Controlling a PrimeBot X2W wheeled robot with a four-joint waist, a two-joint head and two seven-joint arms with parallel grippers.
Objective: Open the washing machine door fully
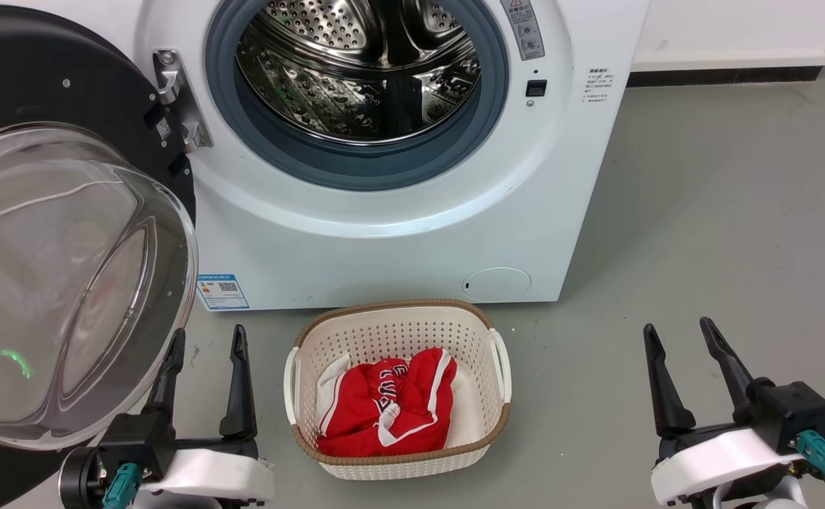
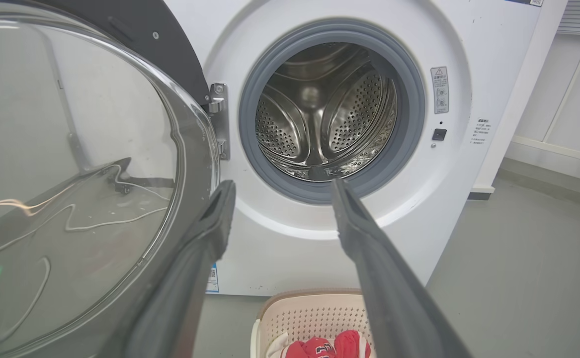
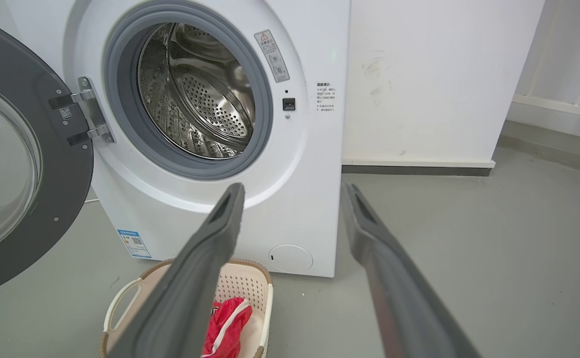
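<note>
Both pairs of fingers: spread wide with nothing held, tips aimed toward the machine.
Left fingers [image 1: 237,382] [image 2: 205,238]: the gap between them is bare. In the head view the outer one's tip overlaps the rim of the door's glass bowl; I cannot tell whether they touch.
Right fingers [image 1: 659,389] [image 3: 369,233]: over bare floor [image 1: 702,212], well apart from everything else.
Laundry basket [image 1: 398,329]: cream and perforated, on the floor between the two pairs. It is level with them and closer to the left fingers.
Red garment [image 1: 384,403]: crumpled in the basket, trimmed in white, lying on a white cloth [image 1: 331,378].
Washing machine door [image 1: 66,268] [image 2: 71,174] [image 3: 21,164]: swung out on the outer side of the left fingers, beside and ahead of them. Its black disc hangs from the hinge [image 1: 179,106] at the opening's left edge. The clear glass bowl bulges toward the robot, and the door stands clear of the opening.
Blue sticker [image 1: 223,291]: low on the machine's front, just beyond the left fingertips.
Washing machine [image 1: 384,240]: white, ahead of the left fingers and just past the basket, and to the inner side of the right fingers.
Rubber ring [image 1: 355,170]: grey-blue, circling the uncovered opening.
Drum [image 1: 355,78]: perforated steel, deepest in.
Wall [image 3: 444,74]: white, beyond the right fingers.
</note>
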